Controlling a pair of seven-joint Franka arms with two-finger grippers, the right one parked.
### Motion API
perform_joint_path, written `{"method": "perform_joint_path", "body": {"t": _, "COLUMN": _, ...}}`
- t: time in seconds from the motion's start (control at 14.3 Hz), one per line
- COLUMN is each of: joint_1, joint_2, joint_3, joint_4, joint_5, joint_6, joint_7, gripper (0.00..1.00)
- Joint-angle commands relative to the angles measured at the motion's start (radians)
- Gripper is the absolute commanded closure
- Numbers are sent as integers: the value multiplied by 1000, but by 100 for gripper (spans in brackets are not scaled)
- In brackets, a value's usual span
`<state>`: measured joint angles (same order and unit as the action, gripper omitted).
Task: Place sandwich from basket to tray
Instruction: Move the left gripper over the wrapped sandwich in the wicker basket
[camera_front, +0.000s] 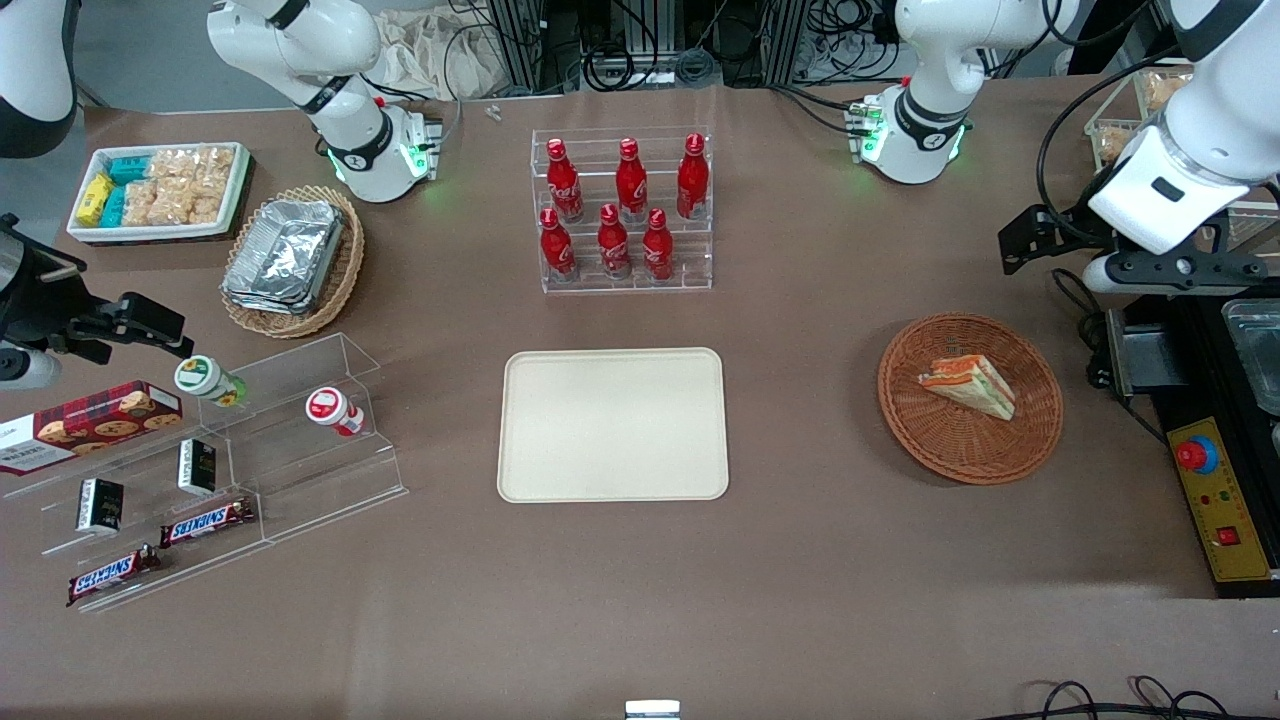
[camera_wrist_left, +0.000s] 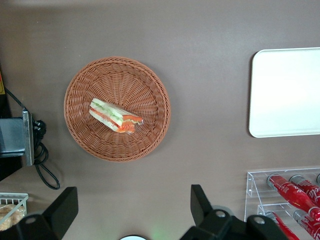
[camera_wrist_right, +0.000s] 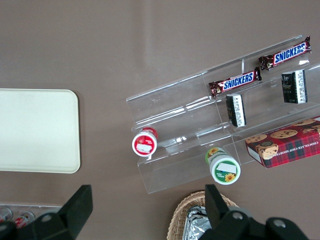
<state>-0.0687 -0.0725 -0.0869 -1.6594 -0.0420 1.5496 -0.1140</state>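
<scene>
Sandwich (camera_front: 968, 386) lies in the basket (camera_front: 970, 450), nothing covering it. Pincer (camera_wrist_left: 134, 212) hangs spread and empty above the surface (camera_front: 820, 560), tray (camera_front: 613, 485) at basket's nine o'clock, bare surface between; bottle rack (camera_front: 625, 210) at tray's twelve.

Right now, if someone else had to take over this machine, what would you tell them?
Gripper: open, holding nothing, high above the table, farther from the front camera than the basket.
Sandwich: lying in the round basket, toward the working arm's end of the table.
Tray: bare, at the middle of the table, nearer the front camera than the rack of red bottles.
Done: nothing yet; the sandwich is untouched.
Left: lower over the basket, grip the sandwich, lift it, carry it across, set it on the tray.
</scene>
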Motion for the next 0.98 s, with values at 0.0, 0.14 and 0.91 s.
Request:
{"method": "perform_joint_path", "body": {"t": 0.0, "joint_1": -11, "joint_2": -1, "joint_3": 15, "joint_4": 32, "joint_5": 11, "joint_6": -54, "joint_7": 14, "gripper": 0}}
{"method": "perform_joint_path", "body": {"t": 0.14, "joint_1": -3, "joint_2": 13, "joint_3": 18, "joint_4": 29, "joint_5": 14, "joint_6": -56, "joint_7": -65, "gripper": 0}}
{"method": "perform_joint_path", "body": {"t": 0.91, "joint_1": 125, "joint_2": 114, "joint_3": 16, "joint_4": -374, "joint_5": -16, "joint_6": 309, "joint_7": -768, "gripper": 0}}
